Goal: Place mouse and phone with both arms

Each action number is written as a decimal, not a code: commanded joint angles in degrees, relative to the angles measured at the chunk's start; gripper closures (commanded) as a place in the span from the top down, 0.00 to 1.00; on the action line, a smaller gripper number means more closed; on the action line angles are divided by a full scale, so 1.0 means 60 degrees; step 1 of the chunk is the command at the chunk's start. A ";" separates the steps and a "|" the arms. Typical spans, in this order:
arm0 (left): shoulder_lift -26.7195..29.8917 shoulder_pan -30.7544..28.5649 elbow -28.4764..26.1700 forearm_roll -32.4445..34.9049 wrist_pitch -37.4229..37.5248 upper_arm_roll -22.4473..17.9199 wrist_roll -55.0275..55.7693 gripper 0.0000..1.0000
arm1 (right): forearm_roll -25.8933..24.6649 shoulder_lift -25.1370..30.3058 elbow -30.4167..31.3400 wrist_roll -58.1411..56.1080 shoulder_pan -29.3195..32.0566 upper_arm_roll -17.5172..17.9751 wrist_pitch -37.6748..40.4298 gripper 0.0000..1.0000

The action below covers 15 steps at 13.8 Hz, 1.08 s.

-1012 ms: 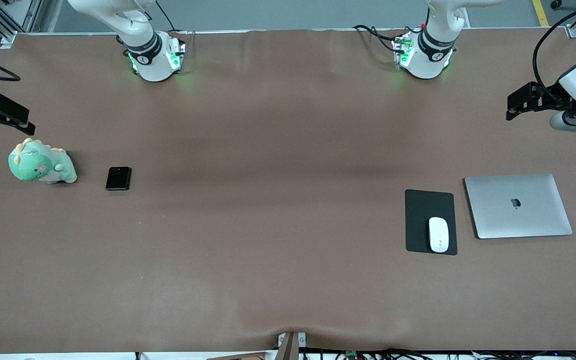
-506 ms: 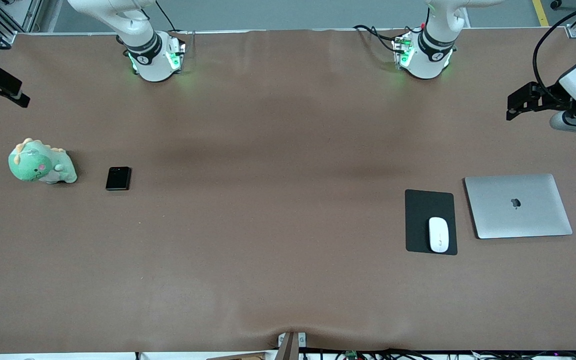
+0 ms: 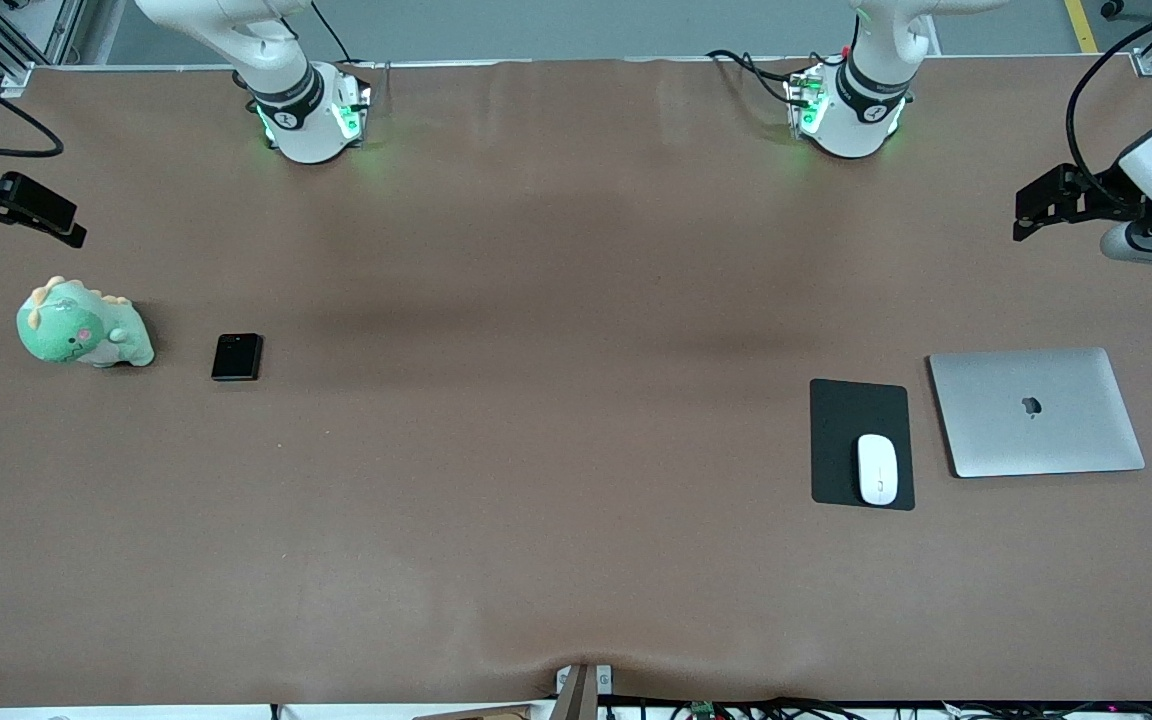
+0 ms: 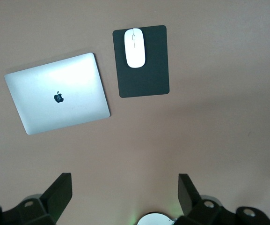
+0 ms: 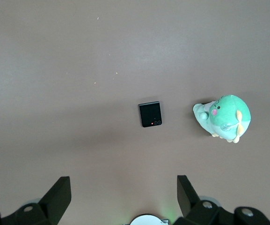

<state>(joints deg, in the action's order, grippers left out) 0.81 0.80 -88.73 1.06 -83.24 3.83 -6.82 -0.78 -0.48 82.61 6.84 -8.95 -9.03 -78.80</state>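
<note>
The white mouse (image 3: 877, 468) lies on a matte black pad (image 3: 848, 415) toward the left arm's end of the table; it also shows in the left wrist view (image 4: 135, 41). The small black phone (image 3: 237, 357) lies flat on the table toward the right arm's end, beside a green plush dinosaur (image 3: 81, 327); it also shows in the right wrist view (image 5: 150, 114). My left gripper (image 3: 1031, 212) (image 4: 124, 192) is open and empty, high over the table's end by the laptop. My right gripper (image 3: 56, 222) (image 5: 123, 192) is open and empty, high over the table's end above the plush.
A closed silver laptop (image 3: 1036, 411) lies beside the black pad (image 4: 144, 75), toward the left arm's end; it shows in the left wrist view too (image 4: 57, 93). The plush dinosaur shows in the right wrist view (image 5: 223, 117). Brown table cover (image 3: 556, 400) spans the middle.
My right gripper has shifted at its end of the table: first away from the plush, then back a little toward it. The left arm, mouse and phone have not moved.
</note>
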 commanded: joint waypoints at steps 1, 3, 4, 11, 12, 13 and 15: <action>-0.0062 -0.0090 0.0155 0.0101 0.0031 0.0065 -0.0065 1.00 | -0.0148 0.0285 0.0251 0.0178 -0.0105 0.0054 0.0021 1.00; -0.0076 -0.0090 0.0155 0.0101 0.0031 0.0065 -0.0065 1.00 | -0.0133 0.0343 0.0338 0.0178 -0.0105 0.0054 0.0037 1.00; -0.0076 -0.0090 0.0155 0.0101 0.0031 0.0065 -0.0065 1.00 | -0.0118 0.0343 0.0339 0.0178 -0.0105 0.0054 0.0022 1.00; -0.0076 -0.0090 0.0155 0.0116 0.0017 0.0051 -0.0065 1.00 | -0.0104 0.0343 0.0368 0.0178 0.0070 0.0127 0.0022 1.00; -0.0076 -0.0105 0.0155 0.0116 0.0031 0.0051 -0.0065 1.00 | -0.0089 0.0329 0.0368 0.0178 0.0433 0.0475 0.0008 1.00; -0.0062 -0.0105 0.0155 0.0116 0.0031 0.0051 -0.0065 1.00 | -0.0089 0.0329 0.0368 0.0178 0.1002 0.1088 -0.0021 1.00; -0.0062 -0.0105 0.0155 0.0116 0.0031 0.0051 -0.0065 1.00 | -0.0089 0.0329 0.0353 0.0178 0.1345 0.1533 -0.0036 1.00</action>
<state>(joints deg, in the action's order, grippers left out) 0.80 0.64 -88.73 1.06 -83.24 3.82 -6.82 -0.78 -0.32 83.09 6.89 -3.82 -3.30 -78.49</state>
